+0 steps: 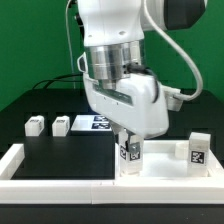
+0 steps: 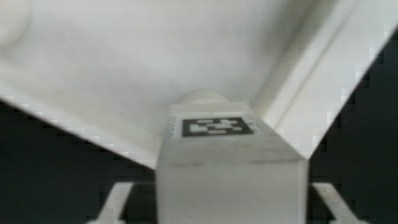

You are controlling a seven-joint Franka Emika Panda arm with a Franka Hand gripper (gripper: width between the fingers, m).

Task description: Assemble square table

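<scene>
My gripper [image 1: 128, 138] is shut on a short white leg [image 1: 129, 152] and holds it upright at the near left corner of the white square tabletop [image 1: 160, 166]. A second leg [image 1: 197, 150] stands upright at the tabletop's right corner. Two more legs [image 1: 35, 125] [image 1: 62, 125] lie on the black table at the exterior view's left. In the wrist view the held leg [image 2: 222, 165], with its tag, fills the middle between my fingers [image 2: 125, 200]. Beyond it are the tabletop's flat face [image 2: 107, 60] and raised rim [image 2: 320, 70].
The marker board [image 1: 92, 123] lies flat behind the arm. A long white low wall [image 1: 70, 187] frames the front and left of the workspace. The tabletop rests against its front right part.
</scene>
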